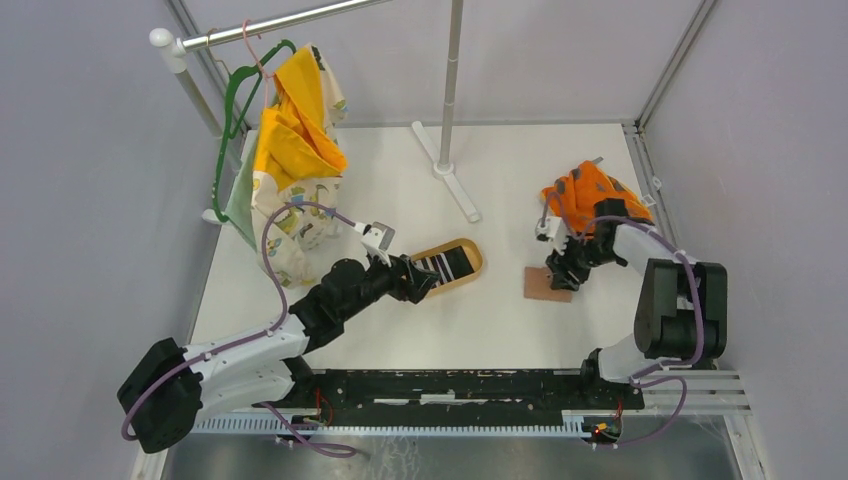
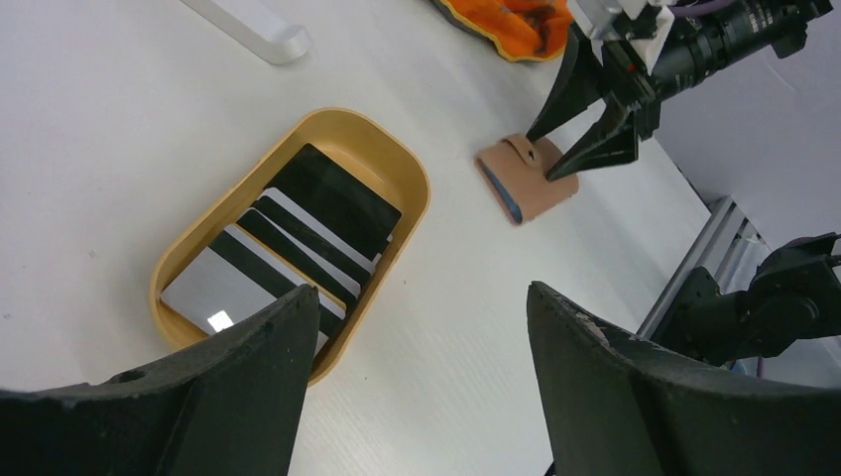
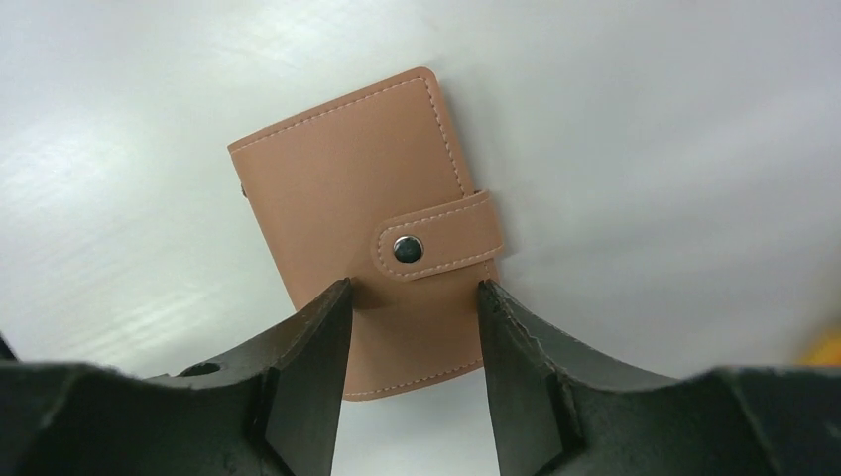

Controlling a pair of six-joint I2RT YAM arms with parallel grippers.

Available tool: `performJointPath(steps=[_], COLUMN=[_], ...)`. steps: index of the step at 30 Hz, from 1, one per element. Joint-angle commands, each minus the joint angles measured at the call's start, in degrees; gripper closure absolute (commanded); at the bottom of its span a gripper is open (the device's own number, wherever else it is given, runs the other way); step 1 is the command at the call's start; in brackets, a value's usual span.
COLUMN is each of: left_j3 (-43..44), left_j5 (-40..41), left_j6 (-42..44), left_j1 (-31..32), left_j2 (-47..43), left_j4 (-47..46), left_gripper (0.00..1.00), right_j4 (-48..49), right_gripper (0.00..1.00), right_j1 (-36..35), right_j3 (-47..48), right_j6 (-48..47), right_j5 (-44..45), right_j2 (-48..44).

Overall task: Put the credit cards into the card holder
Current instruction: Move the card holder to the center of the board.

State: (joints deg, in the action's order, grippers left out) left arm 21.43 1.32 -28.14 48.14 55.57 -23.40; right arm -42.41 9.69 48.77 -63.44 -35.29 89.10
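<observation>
Several black, white and grey credit cards [image 2: 298, 233] lie overlapped in an oval light-wood tray [image 2: 409, 171], which also shows in the top view [image 1: 470, 266]. The reddish-brown card holder [image 3: 362, 198] lies closed on the table, its strap snapped shut; it also shows in the top view [image 1: 541, 285] and the left wrist view [image 2: 526, 186]. My left gripper [image 2: 421, 302] is open and empty, hovering at the tray's near edge [image 1: 425, 280]. My right gripper [image 3: 414, 288] is open and empty, just above the card holder's lower half [image 1: 562, 268].
An orange patterned cloth [image 1: 590, 192] lies behind the right gripper. A metal stand with a white foot [image 1: 447, 165] rises at the back centre. Yellow and white clothes [image 1: 290, 150] hang on a rail at the back left.
</observation>
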Motion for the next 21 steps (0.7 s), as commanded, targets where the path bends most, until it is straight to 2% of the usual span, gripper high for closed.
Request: performJointPath(steps=[1, 6, 10, 14, 18, 21], left_j3=[-2.2, -6.98, -9.89, -10.15, -7.52, -4.77], left_j5=[-1.06, -1.06, 3.58, 11.95, 20.94, 22.29], left_j6=[-3.94, -7.02, -10.18, -14.39, -21.22, -27.0], left_j1=[0.42, 2.12, 6.98, 16.0, 22.37, 25.5], left_j2=[0.45, 0.88, 2.84, 7.37, 14.17, 20.03], left_j4=[-8.1, -12.42, -15.06, -17.25, -16.24, -15.97], left_gripper=[0.19, 0.23, 0.24, 0.28, 0.36, 0.42], right_j4=[-2.72, 0.34, 3.86, 11.14, 15.33, 15.28], right_gripper=[0.46, 0.46, 0.45, 0.37, 0.16, 0.16], right_j1=[-13.16, -26.56, -34.61, -35.18, -35.16, -35.14], right_j3=[-6.26, -8.62, -9.23, -8.85, -10.56, -12.14], right_j6=[3.29, 5.31, 4.04, 2.16, -5.66, -7.97], right_j5=[-0.74, -4.19, -4.72, -4.31, -7.92, -11.23], right_j2=[-3.8, -7.34, -10.82, -19.23, -26.11, -25.82])
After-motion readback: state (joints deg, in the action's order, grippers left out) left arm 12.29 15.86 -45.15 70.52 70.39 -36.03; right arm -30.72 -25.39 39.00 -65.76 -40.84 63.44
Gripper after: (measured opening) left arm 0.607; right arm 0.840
